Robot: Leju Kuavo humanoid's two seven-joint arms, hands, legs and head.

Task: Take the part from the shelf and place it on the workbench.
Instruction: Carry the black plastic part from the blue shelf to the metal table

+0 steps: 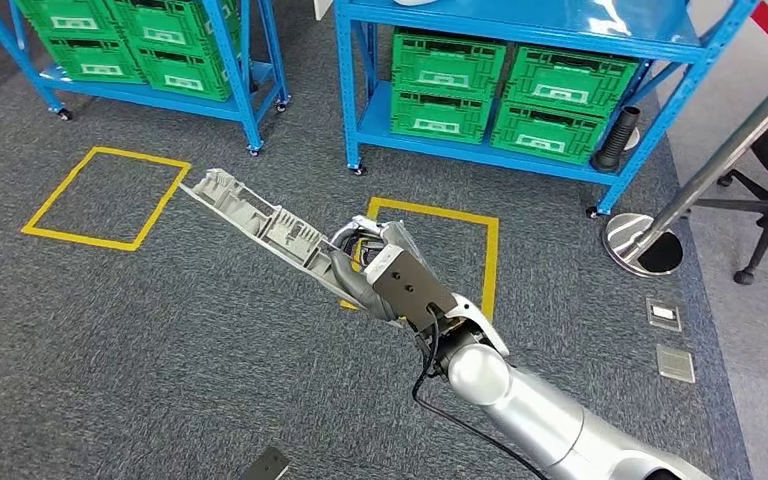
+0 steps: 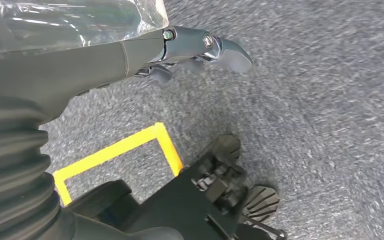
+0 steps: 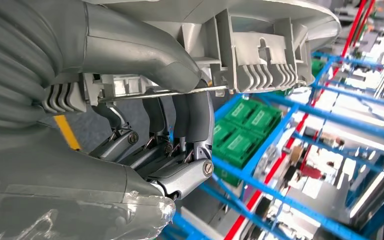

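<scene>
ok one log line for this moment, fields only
stage: carrying | right hand: grips grey part at one end, over carpet | left hand: holds nothing, over carpet | workbench: unseen

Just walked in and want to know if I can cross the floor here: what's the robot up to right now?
The robot's right hand grips one end of a long grey plastic part, holding it out above the grey carpet, between two yellow taped squares. Blue shelves with green crates stand just ahead. The left hand hangs over the carpet, holding nothing. So the part is in hand, and it has not been set down on the workbench.
</scene>
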